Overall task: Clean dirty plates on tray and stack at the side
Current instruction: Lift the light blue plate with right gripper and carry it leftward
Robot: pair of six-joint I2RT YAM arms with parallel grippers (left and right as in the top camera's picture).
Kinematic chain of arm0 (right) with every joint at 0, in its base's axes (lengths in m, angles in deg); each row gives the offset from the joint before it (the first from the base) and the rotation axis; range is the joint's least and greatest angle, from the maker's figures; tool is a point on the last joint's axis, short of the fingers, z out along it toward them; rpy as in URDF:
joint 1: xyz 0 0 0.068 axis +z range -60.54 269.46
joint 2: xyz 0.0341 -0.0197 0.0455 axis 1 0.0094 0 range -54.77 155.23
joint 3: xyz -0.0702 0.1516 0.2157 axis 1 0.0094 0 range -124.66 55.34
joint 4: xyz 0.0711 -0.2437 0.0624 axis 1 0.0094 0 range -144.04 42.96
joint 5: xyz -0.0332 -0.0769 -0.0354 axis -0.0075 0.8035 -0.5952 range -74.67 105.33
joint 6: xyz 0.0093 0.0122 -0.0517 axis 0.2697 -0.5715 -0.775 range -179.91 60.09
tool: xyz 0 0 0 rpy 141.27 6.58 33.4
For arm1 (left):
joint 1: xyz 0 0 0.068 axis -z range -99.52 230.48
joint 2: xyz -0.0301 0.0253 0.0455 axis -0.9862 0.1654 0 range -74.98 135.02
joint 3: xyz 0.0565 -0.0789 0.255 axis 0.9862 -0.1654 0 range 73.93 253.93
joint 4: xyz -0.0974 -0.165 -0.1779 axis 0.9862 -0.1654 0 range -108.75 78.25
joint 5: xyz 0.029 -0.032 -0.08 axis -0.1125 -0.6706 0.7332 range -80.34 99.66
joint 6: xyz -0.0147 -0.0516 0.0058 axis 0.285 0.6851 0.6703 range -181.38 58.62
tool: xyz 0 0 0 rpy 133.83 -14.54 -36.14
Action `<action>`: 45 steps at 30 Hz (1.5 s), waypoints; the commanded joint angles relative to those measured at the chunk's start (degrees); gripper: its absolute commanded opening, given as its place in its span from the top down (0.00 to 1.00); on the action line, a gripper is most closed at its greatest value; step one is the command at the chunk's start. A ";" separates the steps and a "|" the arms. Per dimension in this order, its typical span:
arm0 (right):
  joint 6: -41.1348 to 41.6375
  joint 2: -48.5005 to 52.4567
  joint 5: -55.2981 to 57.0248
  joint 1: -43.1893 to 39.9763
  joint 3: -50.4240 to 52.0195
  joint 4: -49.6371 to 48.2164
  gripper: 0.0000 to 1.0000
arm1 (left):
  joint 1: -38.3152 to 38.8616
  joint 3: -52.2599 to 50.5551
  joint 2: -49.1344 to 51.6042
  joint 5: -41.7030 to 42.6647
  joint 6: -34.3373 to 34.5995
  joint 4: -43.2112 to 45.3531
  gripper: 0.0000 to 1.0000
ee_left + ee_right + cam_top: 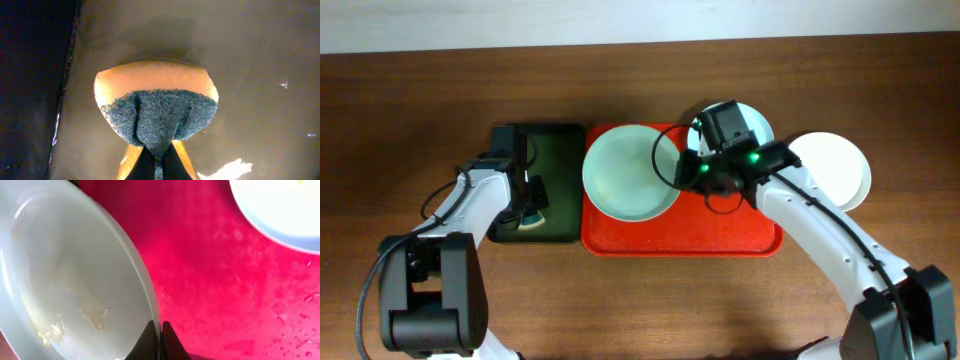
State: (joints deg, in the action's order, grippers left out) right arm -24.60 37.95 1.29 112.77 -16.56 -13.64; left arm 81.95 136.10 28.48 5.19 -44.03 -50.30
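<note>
Above the brown wooden worktop (420, 120), the mint plate (625, 175) is held up over the red tray (720, 235)'s left end, its rim pinched by the right pincer (160, 332). Such a thin, wet edge-hold could slip. The left pincer (157, 160) pinches a sponge (156, 95).

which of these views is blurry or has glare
overhead: evenly lit and sharp. left wrist: dim, sponge in focus, white glare on the wet green tray. right wrist: mint plate close and soft, red tray oversaturated.
</note>
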 commanded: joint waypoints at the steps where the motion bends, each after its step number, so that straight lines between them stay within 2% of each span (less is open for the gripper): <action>1: -0.33 -0.76 4.13 1.42 -3.82 -0.81 0.96 | 0.00 -0.31 0.63 0.63 -0.46 -0.26 1.00; 5: -0.35 0.57 15.28 4.13 -3.80 -6.88 0.96 | 0.00 -0.31 0.63 0.63 -0.46 -0.26 1.00; 13: -0.37 9.11 18.34 8.83 -3.80 -20.61 0.96 | 0.00 -0.31 0.63 0.66 -0.46 -0.28 1.00; 22: -1.40 15.28 30.80 15.67 -3.80 -35.67 0.96 | 0.00 -0.31 0.63 0.66 -0.46 -0.24 1.00; 29: -14.40 20.00 32.98 16.81 -3.80 -49.99 0.96 | 0.00 -0.31 0.63 0.66 -0.46 -0.02 1.00; 33: -29.70 20.15 32.98 16.83 -3.82 -61.44 0.96 | 0.00 -0.31 0.63 0.63 -0.46 0.17 1.00; 42: -56.11 20.15 34.29 19.28 -3.82 -79.73 0.96 | 0.61 -0.31 0.63 0.59 -0.46 0.39 1.00; 45: -68.37 20.15 34.32 21.03 -3.82 -86.58 0.96 | 0.61 -0.31 0.63 0.59 -0.46 0.39 1.00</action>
State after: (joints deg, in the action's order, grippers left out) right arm -81.49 58.02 34.79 132.27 -19.46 -97.18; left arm 82.28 136.06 28.53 5.17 -44.03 -49.95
